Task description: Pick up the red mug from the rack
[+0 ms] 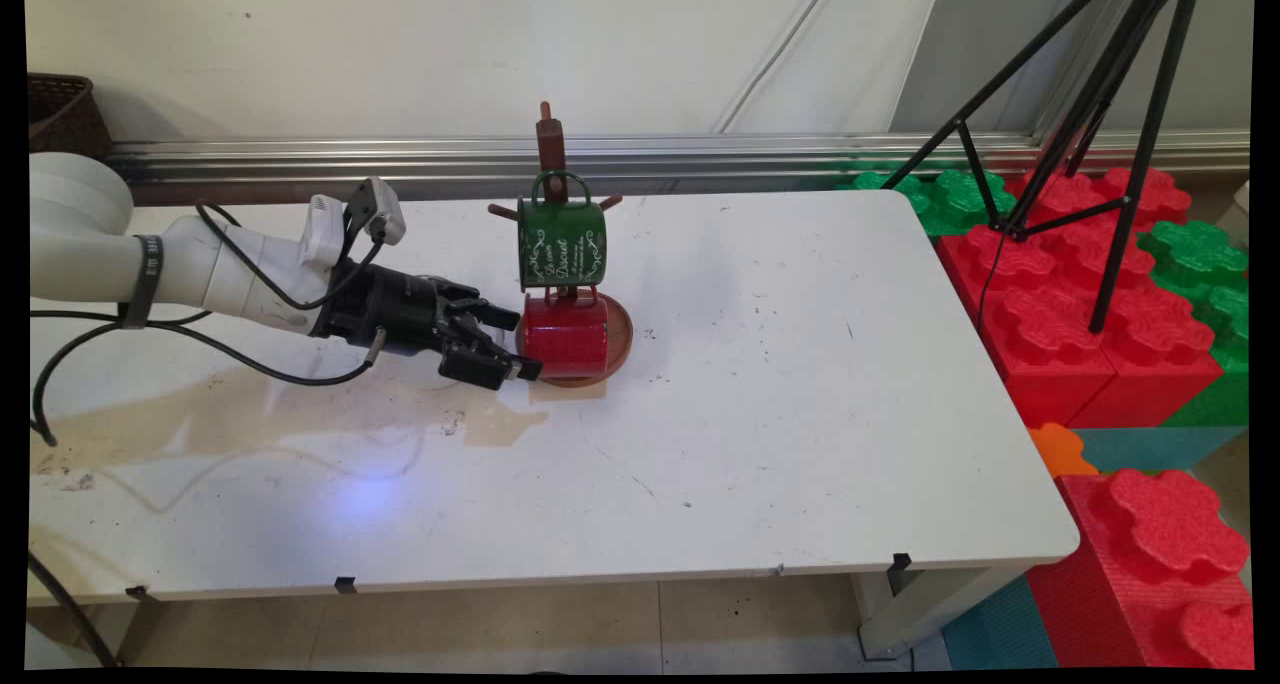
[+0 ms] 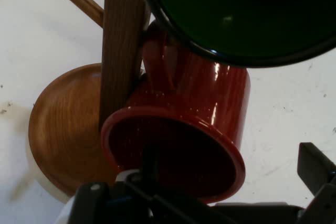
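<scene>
The red mug hangs by its handle above the round base of the wooden mug tree, under the hanging green mug. Its open mouth is faced by the gripper, whose fingers are spread at the rim, nothing grasped. The white table lies beneath.

Light: bright, even, from above.
Shadows: soft arm shadow on the table.
Glare: highlight streak on the red mug.
Focus: main view sharp; hand view soft, green mug dark.
</scene>
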